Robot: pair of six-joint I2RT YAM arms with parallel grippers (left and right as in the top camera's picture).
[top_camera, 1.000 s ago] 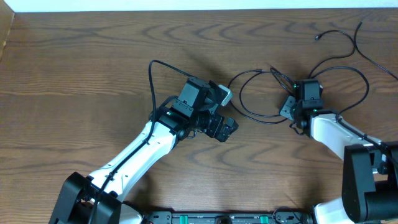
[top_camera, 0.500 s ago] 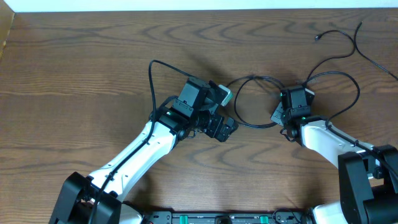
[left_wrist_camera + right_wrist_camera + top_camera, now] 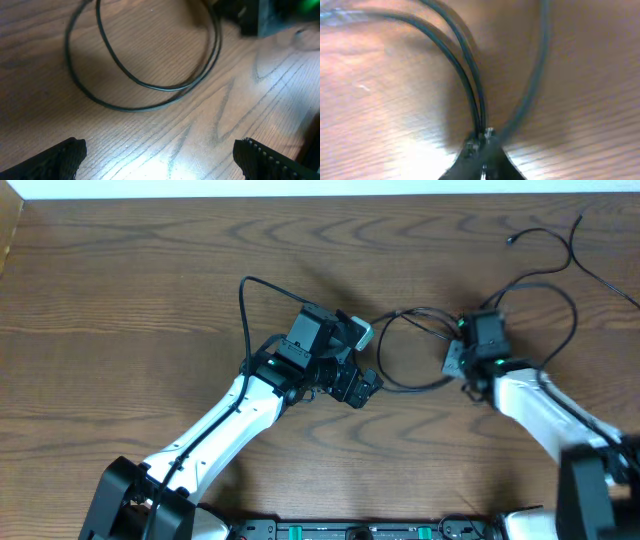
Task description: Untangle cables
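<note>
A thin black cable [image 3: 383, 350] lies in a loop on the wooden table between my two grippers. It shows in the left wrist view as a double loop [image 3: 122, 107]. More of the cable [image 3: 574, 315] arcs to the right, with a small plug end [image 3: 510, 241] at the far right. My right gripper [image 3: 459, 361] is at the loop's right side, shut on the black strands [image 3: 465, 75], which run out of its tips [image 3: 482, 137]. My left gripper [image 3: 360, 385] stands open just left of the loop, with bare wood between its fingers [image 3: 60, 160].
A thicker black cord [image 3: 243, 310] belongs to the left arm. Another thin black line [image 3: 600, 277] runs off the table's far right. The back edge of the table [image 3: 300, 192] is a pale strip, and its left edge [image 3: 10, 240] is at the upper left.
My right gripper went from open to shut on the black cable, shifting left and then back up to the right. The loop changed shape with it. The left arm stayed put.
</note>
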